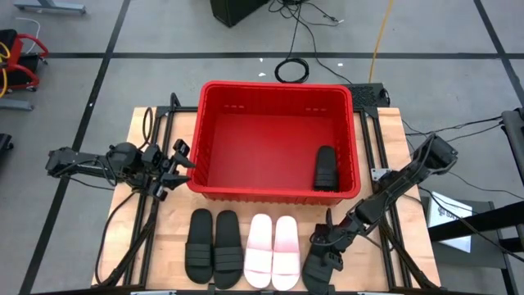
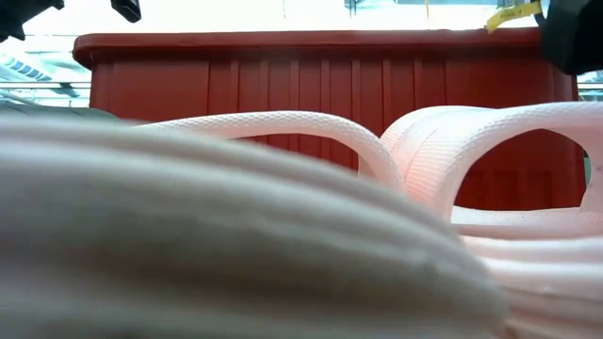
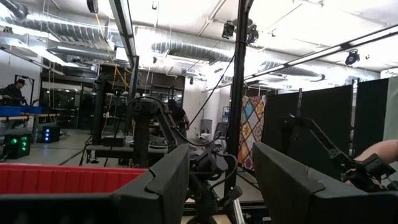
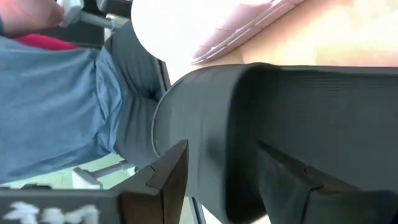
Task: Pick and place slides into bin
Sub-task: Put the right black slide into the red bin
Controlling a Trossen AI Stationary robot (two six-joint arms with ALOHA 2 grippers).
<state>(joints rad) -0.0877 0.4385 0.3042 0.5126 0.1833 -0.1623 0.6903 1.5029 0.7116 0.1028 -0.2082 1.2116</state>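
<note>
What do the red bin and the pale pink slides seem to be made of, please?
The bin looks like rigid moulded plastic, smooth and slightly glossy, with ribbed walls and a rolled rim. The pale pink slides look like soft foam or rubber, matte, their straps finely textured up close; which one is uncertain.

Glossy red plastic bin [image 1: 214, 182] with ribbed walls; pale wood table [image 1: 176, 206]; matt black ribbed slides [image 1: 213, 245].

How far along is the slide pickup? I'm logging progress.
One black slide already lies in the red bin. The right gripper is at another black slide near the table's front edge. A black pair and the white pair remain; the left gripper waits beside the bin.
</note>
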